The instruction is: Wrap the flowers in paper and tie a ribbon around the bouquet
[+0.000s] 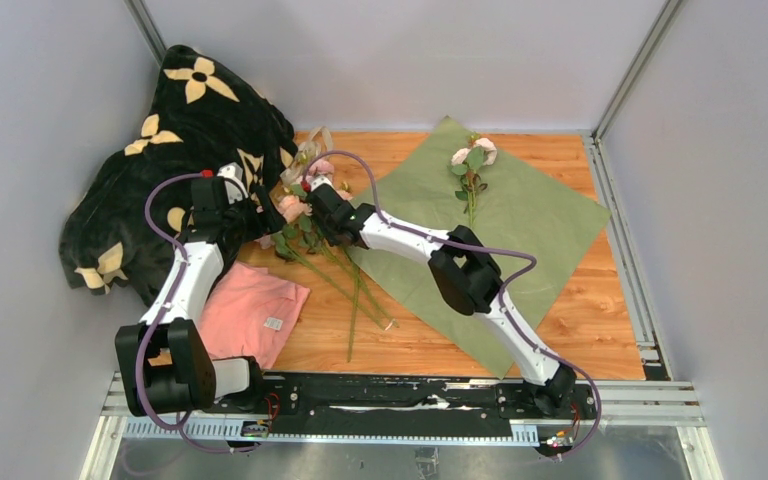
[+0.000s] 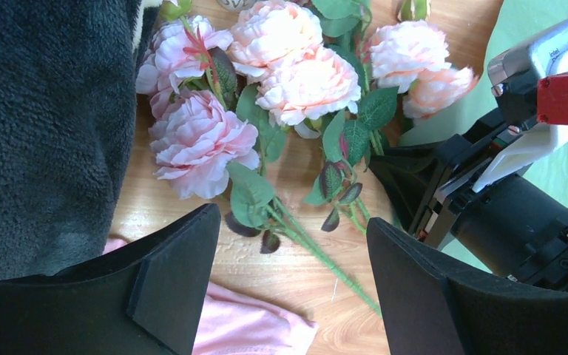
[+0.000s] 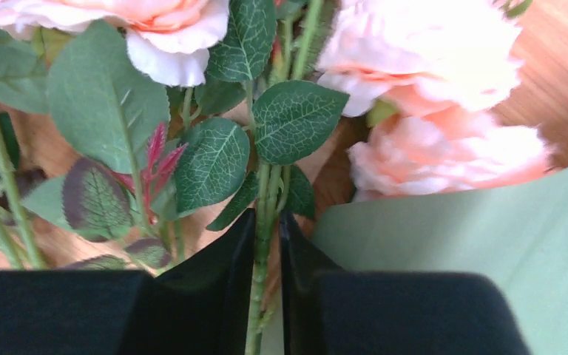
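Six or so blooms in the flowers (image 2: 288, 74): full, ruffled, pale pink shading to cream and peach. Broad veined green leaves, a few small dark reddish ones lower down, long thin green stems. Lie loose on the wooden tabletop (image 1: 600, 300), heads close to the black blanket (image 1: 160, 170), stems fanning toward the near edge. Sit just beside the left edge of the paper (image 1: 530, 220).

Paper: large sheet, spread flat, olive-green side up, one corner pointing at the back wall. On it, well apart from the bunch, a small sprig (image 1: 472, 165) with two pale blooms and a thin stem.

Right gripper (image 3: 267, 218): pinched on a single green stem of the flowers, just below a pair of leaves, right at the paper's edge. Blooms and leaves crowd close above the fingertips.

Left gripper (image 2: 290, 214): spread wide, nothing between the fingers, hanging over the lower leaves and stems. Blanket on one side of it, right gripper on the other.

Pink cloth (image 1: 250, 315): flat on the tabletop beside the left arm, white label showing, one corner near the stems.
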`<move>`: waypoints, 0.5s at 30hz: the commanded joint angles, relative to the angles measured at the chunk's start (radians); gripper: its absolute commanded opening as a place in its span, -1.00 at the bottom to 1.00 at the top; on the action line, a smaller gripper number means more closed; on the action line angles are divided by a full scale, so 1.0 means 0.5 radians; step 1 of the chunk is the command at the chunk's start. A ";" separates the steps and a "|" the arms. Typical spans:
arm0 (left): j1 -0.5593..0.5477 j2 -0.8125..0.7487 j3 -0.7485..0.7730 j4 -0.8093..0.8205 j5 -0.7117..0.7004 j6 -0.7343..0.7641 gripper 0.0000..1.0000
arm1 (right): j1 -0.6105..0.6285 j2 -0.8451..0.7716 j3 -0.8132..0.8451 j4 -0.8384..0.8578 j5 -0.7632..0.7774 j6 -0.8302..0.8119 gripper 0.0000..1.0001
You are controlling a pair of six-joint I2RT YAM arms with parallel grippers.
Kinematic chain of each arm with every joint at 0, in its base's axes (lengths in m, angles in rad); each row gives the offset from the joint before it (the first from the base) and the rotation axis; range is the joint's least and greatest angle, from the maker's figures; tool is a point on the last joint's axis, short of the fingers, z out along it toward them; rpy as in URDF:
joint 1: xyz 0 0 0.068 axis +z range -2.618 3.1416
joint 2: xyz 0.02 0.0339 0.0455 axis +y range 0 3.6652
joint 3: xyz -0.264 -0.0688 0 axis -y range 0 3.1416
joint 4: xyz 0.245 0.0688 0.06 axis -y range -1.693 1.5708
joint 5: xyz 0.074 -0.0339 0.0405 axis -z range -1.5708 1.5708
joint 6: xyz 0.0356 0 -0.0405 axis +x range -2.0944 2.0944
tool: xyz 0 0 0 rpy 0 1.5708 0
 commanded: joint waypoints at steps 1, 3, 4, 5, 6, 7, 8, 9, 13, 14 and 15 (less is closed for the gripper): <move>0.009 0.026 -0.027 0.030 0.041 0.003 0.62 | -0.020 0.076 0.118 -0.083 -0.018 0.002 -0.75; 0.009 0.024 -0.027 0.032 0.043 0.003 0.62 | -0.020 0.060 0.146 -0.084 -0.065 0.030 -0.91; 0.009 0.021 -0.027 0.033 0.043 0.003 0.62 | -0.020 0.040 0.158 -0.084 -0.097 0.057 -0.97; 0.009 0.017 -0.027 0.033 0.042 0.006 0.62 | -0.020 0.007 0.163 -0.078 -0.140 0.109 -1.00; 0.009 0.013 -0.027 0.033 0.042 0.006 0.62 | -0.020 -0.036 0.161 -0.066 -0.188 0.138 -1.00; 0.009 0.008 -0.027 0.035 0.039 0.009 0.62 | -0.020 -0.089 0.150 -0.017 -0.246 0.187 -1.00; 0.009 0.005 -0.027 0.036 0.039 0.011 0.62 | -0.020 -0.171 0.127 0.034 -0.312 0.221 -1.00; 0.009 0.004 -0.025 0.036 0.038 0.012 0.62 | -0.020 -0.225 0.092 0.088 -0.338 0.258 -1.00; 0.013 -0.010 0.010 -0.001 0.034 0.036 0.63 | -0.020 -0.587 -0.152 0.400 -0.388 0.391 -1.00; 0.013 -0.012 0.027 -0.015 0.020 0.048 0.64 | -0.020 -0.688 -0.250 0.498 -0.421 0.420 -1.00; 0.012 -0.019 0.057 -0.038 -0.002 0.065 0.65 | -0.020 -0.784 -0.368 0.592 -0.445 0.444 -1.00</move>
